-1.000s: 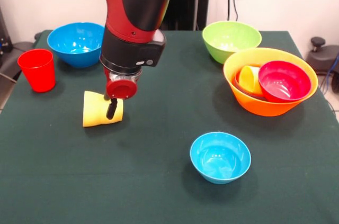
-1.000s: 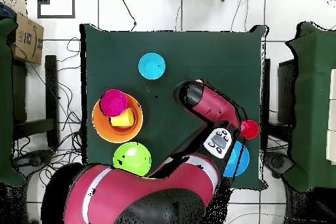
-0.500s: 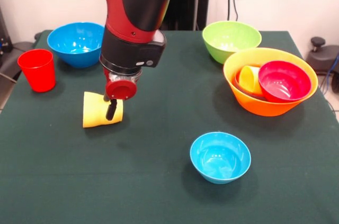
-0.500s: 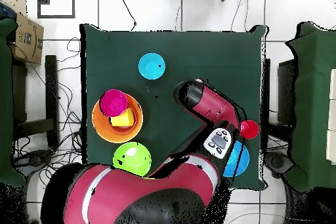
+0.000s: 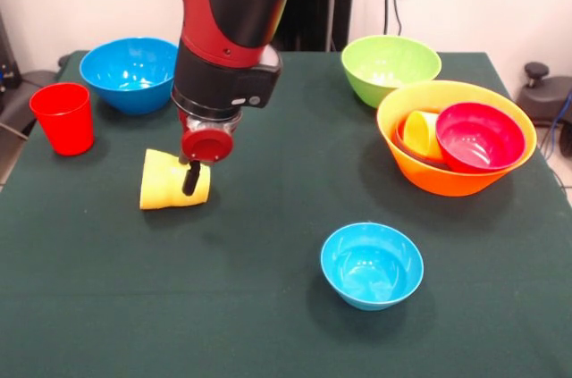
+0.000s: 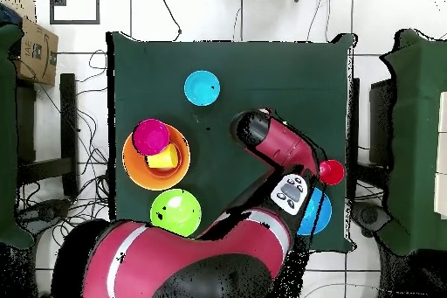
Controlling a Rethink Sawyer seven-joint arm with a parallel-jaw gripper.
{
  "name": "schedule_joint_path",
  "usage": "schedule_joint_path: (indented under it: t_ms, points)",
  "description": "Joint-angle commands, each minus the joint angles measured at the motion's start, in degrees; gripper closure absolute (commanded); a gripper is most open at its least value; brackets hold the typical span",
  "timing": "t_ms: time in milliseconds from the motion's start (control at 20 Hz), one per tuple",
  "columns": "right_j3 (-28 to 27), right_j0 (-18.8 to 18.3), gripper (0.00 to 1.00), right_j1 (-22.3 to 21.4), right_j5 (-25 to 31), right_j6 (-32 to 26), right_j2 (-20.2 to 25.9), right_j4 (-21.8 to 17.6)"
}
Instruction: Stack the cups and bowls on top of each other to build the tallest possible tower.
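Note:
My gripper [image 5: 189,183] is open at a yellow cup [image 5: 165,181], which lies on its side on the green cloth at the left. One black finger [image 5: 190,180] shows on the cup's wall. In the overhead view the arm hides both. A red cup [image 5: 63,117] stands upright at the far left and also shows in the overhead view [image 6: 331,171]. The tower is a large yellow-orange bowl [image 5: 451,183] holding a crimson bowl [image 5: 479,137] and a second yellow cup [image 5: 418,132]. A light-blue bowl [image 5: 372,264] sits alone at the front.
A blue bowl [image 5: 130,72] stands at the back left behind the red cup. A lime green bowl [image 5: 391,68] stands at the back right, close to the large bowl. Table edges run close to the red cup and the large bowl.
My gripper has shifted slightly, and the yellow cup has turned a little on the cloth. The other cups and bowls have not moved.

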Motion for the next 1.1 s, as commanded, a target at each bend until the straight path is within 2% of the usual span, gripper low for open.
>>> schedule_joint_path:
  t_ms: [50,650,1100]
  points:
    - [5.99,0.58,0.00,-1.25,2.06,6.96,8.92,0.24]
    - [7.89,-1.08,0.00,-2.55,2.25,4.75,9.39,-0.74]
    - [6.53,-1.91,0.00,0.04,-0.24,4.75,9.70,-0.92]
